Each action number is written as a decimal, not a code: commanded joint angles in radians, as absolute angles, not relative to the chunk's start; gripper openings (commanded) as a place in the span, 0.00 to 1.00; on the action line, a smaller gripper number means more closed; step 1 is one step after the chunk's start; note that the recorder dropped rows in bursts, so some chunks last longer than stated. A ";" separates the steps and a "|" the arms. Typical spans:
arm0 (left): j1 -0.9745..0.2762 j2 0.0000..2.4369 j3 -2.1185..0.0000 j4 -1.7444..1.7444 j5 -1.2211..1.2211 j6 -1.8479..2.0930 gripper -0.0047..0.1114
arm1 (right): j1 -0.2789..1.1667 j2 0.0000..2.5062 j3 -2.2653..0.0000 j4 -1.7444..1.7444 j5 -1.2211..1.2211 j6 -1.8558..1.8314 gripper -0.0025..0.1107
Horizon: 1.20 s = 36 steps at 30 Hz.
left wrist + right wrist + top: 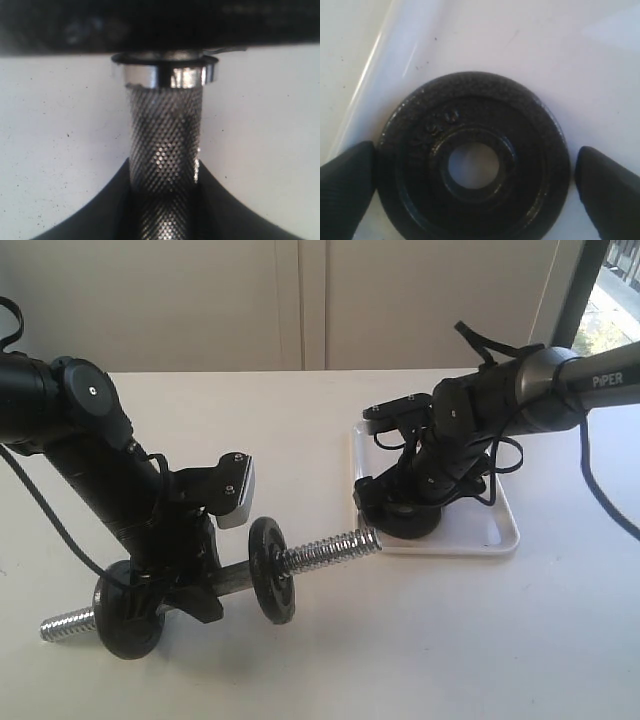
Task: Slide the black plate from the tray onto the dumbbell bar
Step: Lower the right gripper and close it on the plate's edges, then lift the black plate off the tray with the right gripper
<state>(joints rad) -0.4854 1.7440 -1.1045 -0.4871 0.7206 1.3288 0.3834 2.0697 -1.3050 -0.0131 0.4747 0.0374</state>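
The dumbbell bar (325, 550) lies slanted at the front left, lifted at its right threaded end, with two black discs (272, 570) (128, 615) on it. My left gripper (200, 590) is shut on the bar's middle between these discs. In the left wrist view the fingers (100, 220) press both sides of the knurled bar (165, 145). The black plate (408, 520) (520, 150) lies flat in the white tray (480, 545). My right gripper (400, 502) (475, 192) hangs low over it, open, one finger (345, 185) on each side of the rim.
The white table (480, 640) carries the tray at the right. The bar's threaded tip (368, 539) ends close to the tray's near left corner. A wall and cabinet doors (300, 300) stand behind the table. The right arm (540, 390) comes in from the upper right.
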 commanded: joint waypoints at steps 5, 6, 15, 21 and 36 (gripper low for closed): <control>-0.490 1.687 -1.128 -0.613 0.779 1.330 0.04 | 0.387 2.087 -1.305 -0.019 0.465 0.030 0.93; -0.490 1.687 -1.128 -0.613 0.777 1.330 0.04 | 0.387 2.087 -1.305 -0.019 0.471 0.030 0.91; -0.490 1.687 -1.128 -0.615 0.779 1.330 0.04 | 0.387 2.087 -1.305 -0.012 0.505 0.032 0.55; -0.490 1.687 -1.128 -0.619 0.779 1.330 0.04 | 0.387 2.087 -1.305 -0.012 0.580 0.076 0.28; -0.490 1.687 -1.128 -0.623 0.774 1.330 0.04 | 0.380 1.982 -1.380 -0.012 0.623 0.100 0.02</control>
